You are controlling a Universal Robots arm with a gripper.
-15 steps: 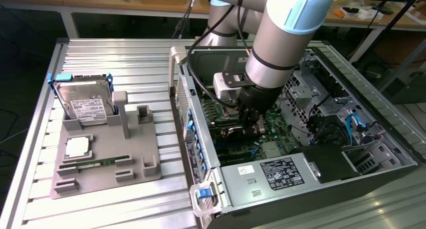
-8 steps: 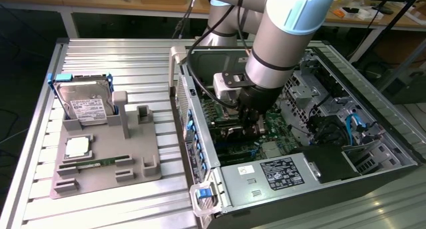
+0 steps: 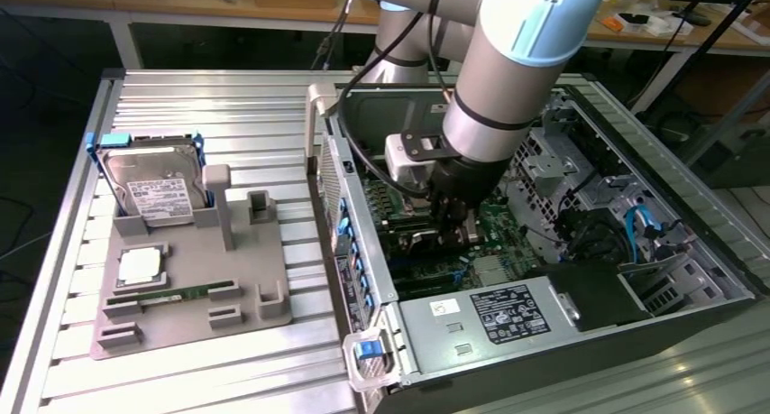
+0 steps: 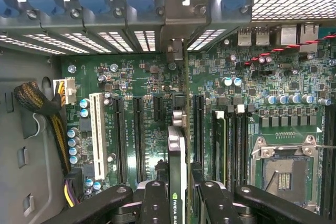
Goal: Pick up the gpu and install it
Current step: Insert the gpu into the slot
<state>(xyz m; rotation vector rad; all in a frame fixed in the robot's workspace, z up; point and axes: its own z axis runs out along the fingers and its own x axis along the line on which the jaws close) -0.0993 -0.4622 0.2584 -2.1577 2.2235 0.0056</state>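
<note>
The gpu (image 4: 177,166) is a thin dark card seen edge-on in the wrist view, with a green-and-white logo on its near end. My gripper (image 4: 177,195) is shut on it, one black finger (image 4: 155,203) pressed against each face. The card stands upright over the green motherboard (image 4: 131,77), in line with the long black expansion slots (image 4: 137,140). Its far end reaches toward the rear bracket openings (image 4: 178,22). In the exterior view the gripper (image 3: 455,217) is down inside the open computer case (image 3: 361,252), over the motherboard.
A grey fixture tray (image 3: 241,306) at the exterior view's left holds a hard drive (image 3: 151,184), a processor chip (image 3: 142,265) and a memory stick (image 3: 180,294). Inside the case are the power supply (image 3: 506,310), an open processor socket (image 4: 283,169) and a braided cable bundle (image 4: 37,100).
</note>
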